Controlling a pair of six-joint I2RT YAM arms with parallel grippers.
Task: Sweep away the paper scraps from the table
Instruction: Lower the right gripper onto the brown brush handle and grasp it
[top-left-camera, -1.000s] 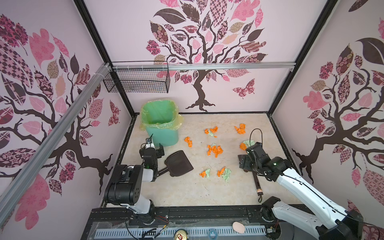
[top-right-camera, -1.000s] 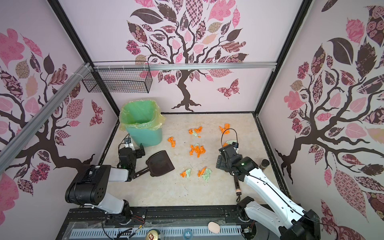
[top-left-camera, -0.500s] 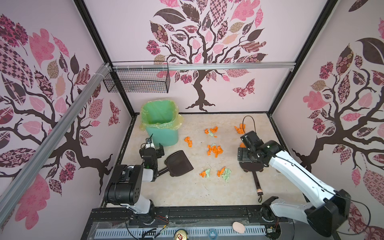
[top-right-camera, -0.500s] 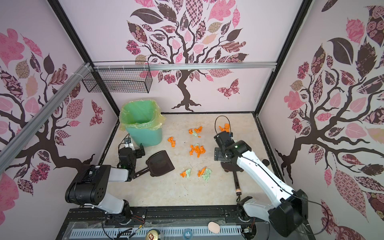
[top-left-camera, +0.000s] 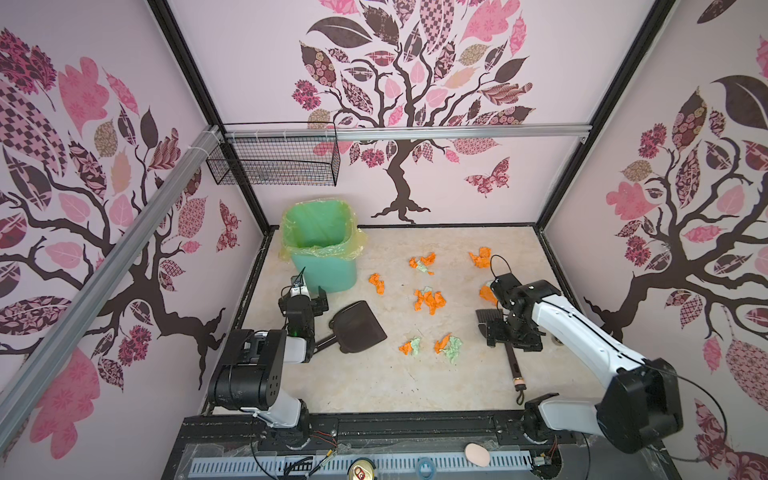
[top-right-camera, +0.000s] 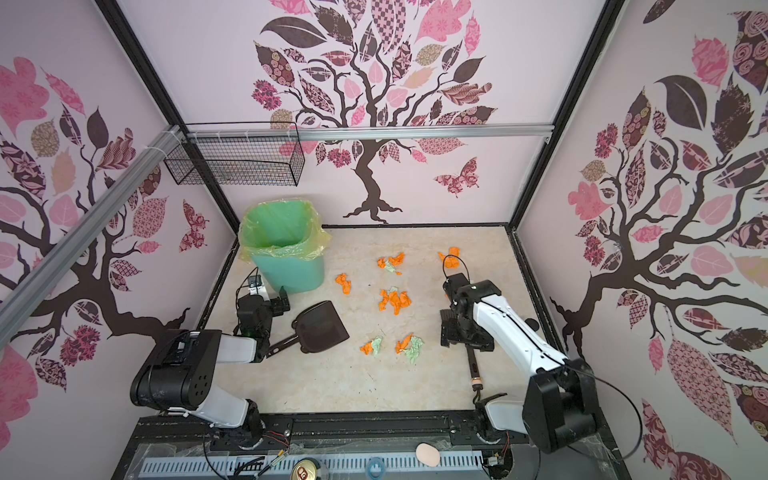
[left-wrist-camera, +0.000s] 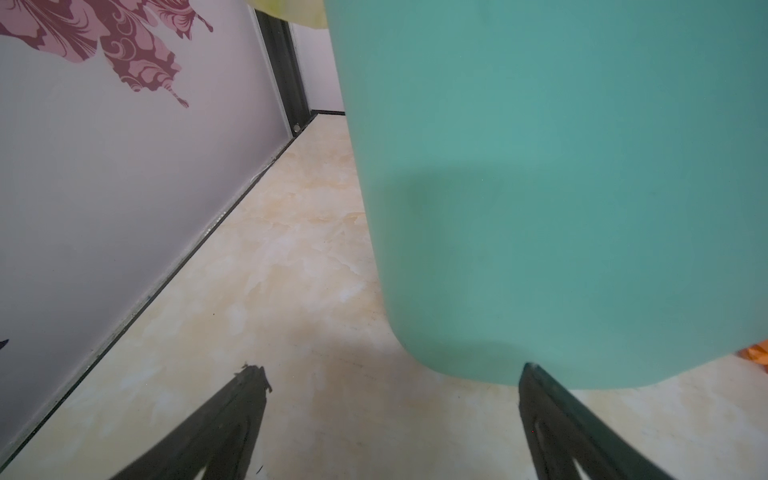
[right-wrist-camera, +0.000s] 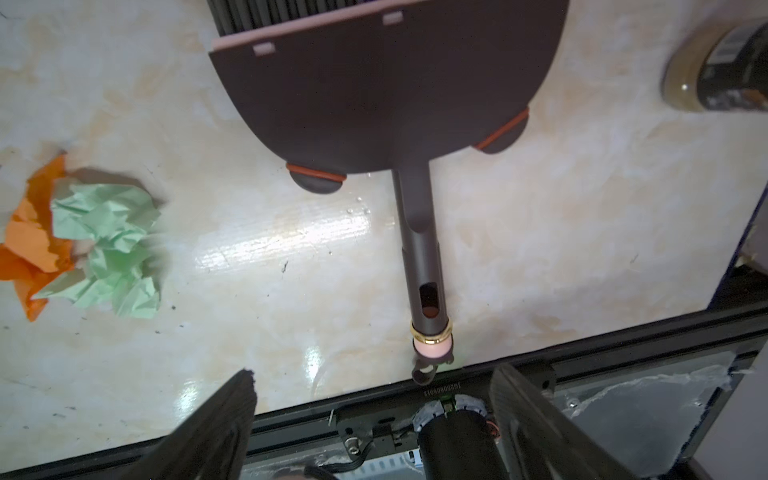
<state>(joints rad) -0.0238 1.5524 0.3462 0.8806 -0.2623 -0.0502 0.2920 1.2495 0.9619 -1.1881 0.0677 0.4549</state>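
Beige and faintly marbled, the table (top-left-camera: 374, 386) is carrying the paper scraps (top-left-camera: 430, 300). These orange and mint-green wads are lying loose in small clusters, all on the side of the green bin (top-left-camera: 322, 253) that faces the right arm. One orange wad (top-left-camera: 377, 283) is sitting near the bin's wall. Two orange-and-green wads (top-left-camera: 449, 347) are resting farther out from the bin, past the dustpan (top-left-camera: 359, 328). That dark dustpan is lying flat just in front of the bin, with its handle pointing toward the left arm.

A dark brush (right-wrist-camera: 386, 95) is lying well apart from the bin, beyond the scraps, its handle end farther from the bin than its bristle end. The right gripper (right-wrist-camera: 374, 374) is hovering over the brush with its fingers spread wide and gripping nothing. The left gripper (left-wrist-camera: 390, 370) is sitting just beside the bin, low over the table. Its jaws are standing wide apart with only bare table between them.
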